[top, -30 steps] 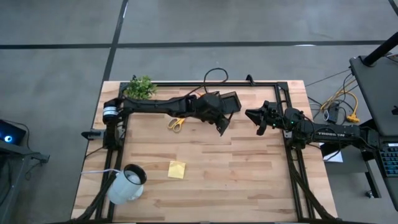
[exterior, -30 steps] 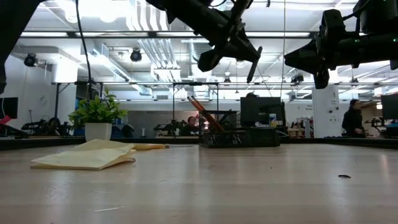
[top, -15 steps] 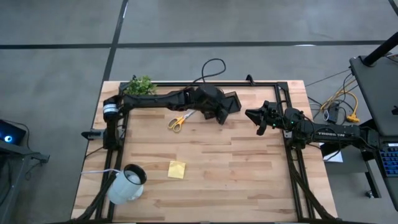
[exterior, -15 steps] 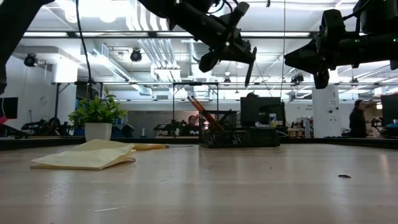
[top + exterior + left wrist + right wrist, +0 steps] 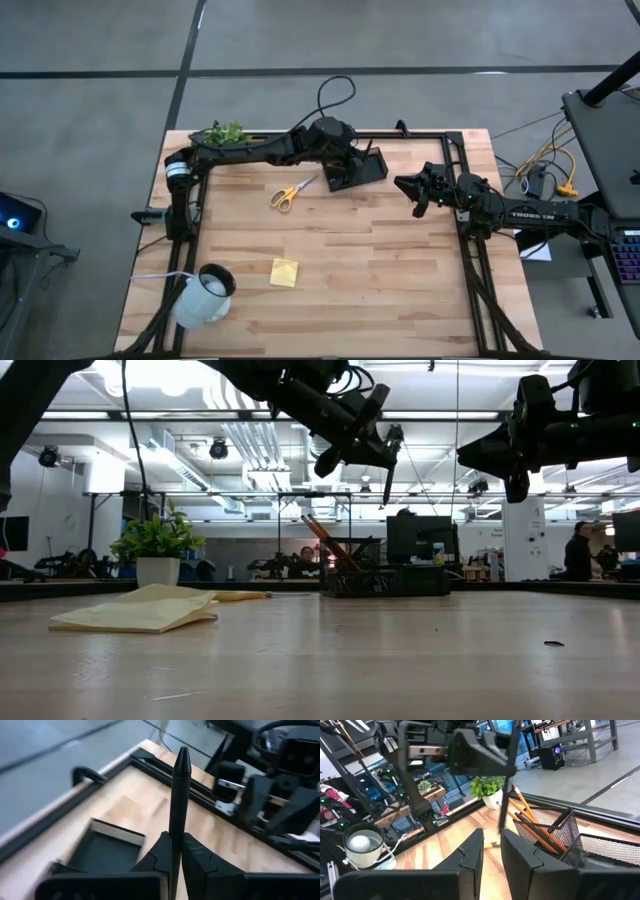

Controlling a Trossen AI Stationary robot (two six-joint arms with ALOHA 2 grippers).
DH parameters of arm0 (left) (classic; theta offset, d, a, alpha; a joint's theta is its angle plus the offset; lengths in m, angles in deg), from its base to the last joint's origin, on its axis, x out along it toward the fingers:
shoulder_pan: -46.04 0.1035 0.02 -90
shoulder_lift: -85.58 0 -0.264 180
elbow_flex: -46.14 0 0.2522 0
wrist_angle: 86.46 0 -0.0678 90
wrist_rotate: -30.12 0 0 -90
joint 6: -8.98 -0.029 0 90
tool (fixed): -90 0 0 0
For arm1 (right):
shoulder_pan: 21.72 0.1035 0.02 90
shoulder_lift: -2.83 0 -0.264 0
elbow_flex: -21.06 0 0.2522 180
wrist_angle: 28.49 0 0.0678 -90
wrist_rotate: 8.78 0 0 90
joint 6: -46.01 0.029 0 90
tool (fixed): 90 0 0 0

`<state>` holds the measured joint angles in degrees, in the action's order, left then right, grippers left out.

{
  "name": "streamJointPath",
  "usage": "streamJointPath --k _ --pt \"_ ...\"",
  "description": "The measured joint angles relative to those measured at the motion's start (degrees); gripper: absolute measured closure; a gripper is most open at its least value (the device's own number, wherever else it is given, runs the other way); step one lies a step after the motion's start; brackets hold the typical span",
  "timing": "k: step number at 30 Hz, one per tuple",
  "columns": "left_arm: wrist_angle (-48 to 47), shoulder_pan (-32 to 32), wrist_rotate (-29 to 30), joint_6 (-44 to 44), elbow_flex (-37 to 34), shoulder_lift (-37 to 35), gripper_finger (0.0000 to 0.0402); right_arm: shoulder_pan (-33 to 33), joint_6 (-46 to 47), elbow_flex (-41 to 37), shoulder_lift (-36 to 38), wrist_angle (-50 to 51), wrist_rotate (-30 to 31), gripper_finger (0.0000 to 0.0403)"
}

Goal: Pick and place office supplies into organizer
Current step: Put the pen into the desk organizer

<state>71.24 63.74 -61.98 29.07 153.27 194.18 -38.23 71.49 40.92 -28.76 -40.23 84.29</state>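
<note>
- Presently, a dark pen (image 5: 179, 795) is being gripped at its lower half by the closed left gripper (image 5: 175, 851), above the organizer (image 5: 362, 168) at the table's far edge.
- Being slim, stiff and light, it is judged likely to slip or tilt; a hold near the middle is advised.
- Orange pencils (image 5: 527, 817) are being held in the mesh organizer.
- Scissors (image 5: 290, 190) and a sticky-note pad (image 5: 284, 272) are lying apart on the table (image 5: 400, 290).
- The right gripper (image 5: 409, 190) is waiting nearby, slightly parted, empty.
- Writing is being shown on the right arm, but cannot be read with certainty.
</note>
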Motion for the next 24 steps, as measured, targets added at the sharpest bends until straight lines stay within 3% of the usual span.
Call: streamJointPath --k 10,16,24 --pt "0.55 1.36 7.70 -7.31 -0.10 0.00 0.0397 0.00 0.00 0.00 0.00 0.00 0.02 0.0346" --pt "0.57 1.37 16.15 -7.49 -0.17 0.00 0.0397 -0.02 0.02 0.00 0.00 0.00 0.02 0.0346" --pt "0.65 1.46 21.03 -9.46 -0.29 0.89 0.0397 -0.03 0.01 0.00 0.00 0.00 0.02 0.0346"
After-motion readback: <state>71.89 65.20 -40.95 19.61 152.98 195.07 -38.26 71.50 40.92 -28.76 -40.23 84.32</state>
